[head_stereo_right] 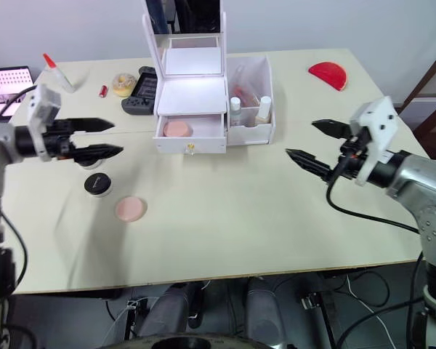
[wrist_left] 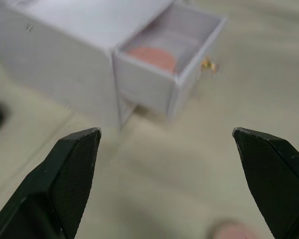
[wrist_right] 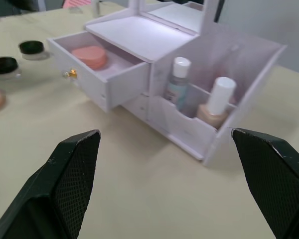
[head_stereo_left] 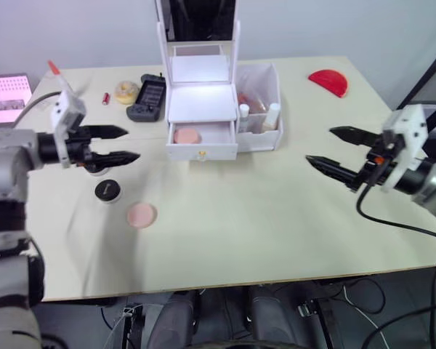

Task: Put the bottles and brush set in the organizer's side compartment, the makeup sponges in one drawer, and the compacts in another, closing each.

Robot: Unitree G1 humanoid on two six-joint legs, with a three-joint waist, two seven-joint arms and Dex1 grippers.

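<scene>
Organizer [head_stereo_left: 201,109]: white, mirror upright, at the table's [head_stereo_left: 276,233] far middle. Upper drawer [head_stereo_left: 200,137] pulled out, holding one pink sponge [head_stereo_left: 187,135].

Side compartment [head_stereo_left: 260,109]: on the organizer's right; both bottles stand at its front, the clear one [wrist_right: 177,82] nearer the drawers, the beige one [wrist_right: 217,102] beside it.

Second pink sponge [head_stereo_left: 141,214]: flat on the table, front-left of the organizer.

Compact [head_stereo_left: 107,190]: black, just beside that sponge, on its far-left side. A second compact [wrist_right: 31,48] sits beyond it, partly under the left gripper.

Left gripper [head_stereo_left: 123,144]: fingers wide apart, empty, above the table left of the organizer.

Right gripper [head_stereo_left: 333,151]: fingers wide apart, empty, above the table right of the organizer.

Also present: black handheld device [head_stereo_left: 147,97], yellowish ring [head_stereo_left: 126,91], red semicircular item [head_stereo_left: 329,81], all at the far side.
</scene>
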